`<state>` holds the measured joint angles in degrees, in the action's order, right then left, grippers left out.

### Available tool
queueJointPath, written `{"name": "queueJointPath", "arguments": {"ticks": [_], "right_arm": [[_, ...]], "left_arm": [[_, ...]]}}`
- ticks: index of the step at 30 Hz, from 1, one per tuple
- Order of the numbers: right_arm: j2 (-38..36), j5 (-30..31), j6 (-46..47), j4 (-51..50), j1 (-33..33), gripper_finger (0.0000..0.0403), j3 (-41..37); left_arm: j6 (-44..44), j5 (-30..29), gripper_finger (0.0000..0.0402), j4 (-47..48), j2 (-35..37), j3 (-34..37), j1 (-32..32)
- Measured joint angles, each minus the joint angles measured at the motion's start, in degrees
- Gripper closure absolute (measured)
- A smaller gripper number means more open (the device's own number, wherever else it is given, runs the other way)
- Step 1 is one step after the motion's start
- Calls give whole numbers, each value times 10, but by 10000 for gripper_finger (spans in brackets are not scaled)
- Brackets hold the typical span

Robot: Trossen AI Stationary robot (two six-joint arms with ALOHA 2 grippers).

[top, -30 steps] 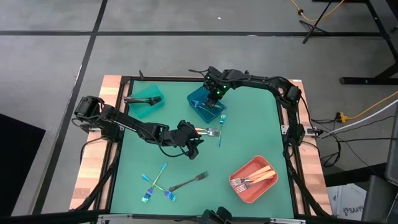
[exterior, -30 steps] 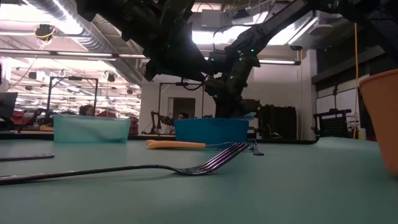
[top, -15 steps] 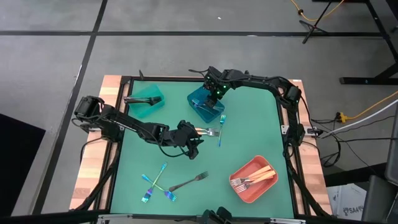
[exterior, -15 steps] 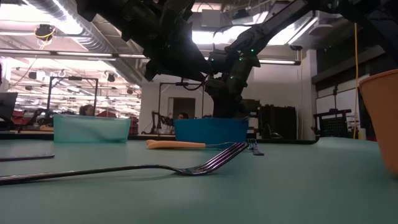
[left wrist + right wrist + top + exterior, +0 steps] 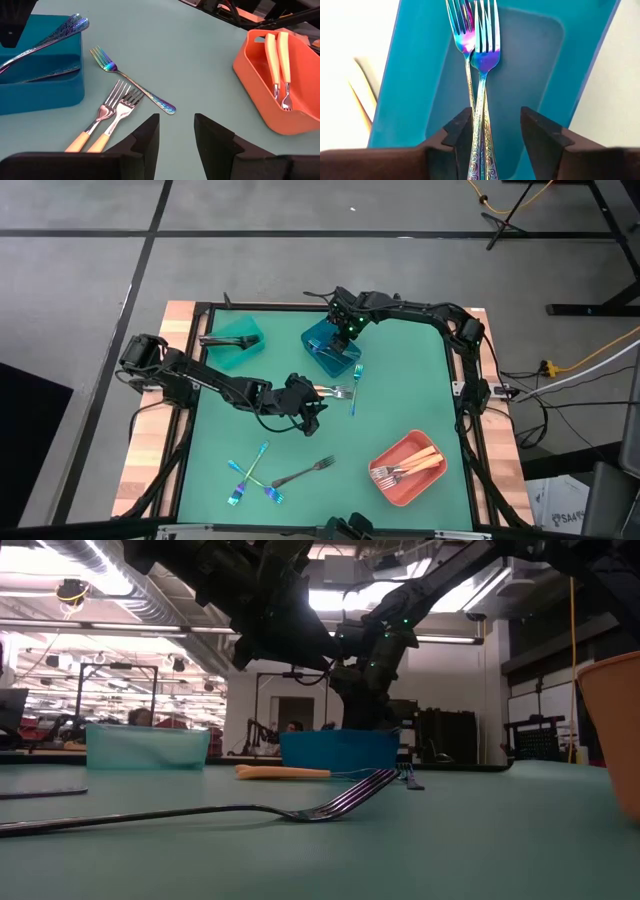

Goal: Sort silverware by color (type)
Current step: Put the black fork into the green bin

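Apart from some lettering on a box beside the table, no text, label, brand or number can be read anywhere in these views. The bins, forks and arms carry no legible markings.

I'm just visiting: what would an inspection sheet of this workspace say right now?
Surface: green mat on a wooden table.
Job's things: two iridescent forks in the blue bin; gold-handled forks and iridescent forks loose; gold-handled ones in the coral bin.
Clutter: nothing seen.
Grippers: right tool open over the blue bin; left tool open above the mat.
Cables: yellow cable on the floor.
Surroundings: workshop beyond.
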<state>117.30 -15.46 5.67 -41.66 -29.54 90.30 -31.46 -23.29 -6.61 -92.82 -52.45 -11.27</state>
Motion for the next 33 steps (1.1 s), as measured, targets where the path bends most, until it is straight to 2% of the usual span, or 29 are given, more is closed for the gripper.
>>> {"name": "queueJointPath", "arguments": {"ticks": [12, 18, 24, 26, 33], "right_arm": [[-19, -23, 0, -7, -1, 249, 0], [-70, -23, -6, -29, -1, 249, 0], [-143, -21, -53, -94, 1, 249, 0], [-170, -4, -63, -114, 8, 249, 0], [-258, 113, -77, -164, 73, 249, 0]], "left_arm": [[-1, 0, 285, 0, 0, 0, 0], [-1, 0, 285, 3, 0, 0, 0], [0, 19, 285, 19, 0, 0, 0], [0, 29, 285, 21, 0, 0, 0], [0, 50, 285, 34, 0, 0, -1]]}}
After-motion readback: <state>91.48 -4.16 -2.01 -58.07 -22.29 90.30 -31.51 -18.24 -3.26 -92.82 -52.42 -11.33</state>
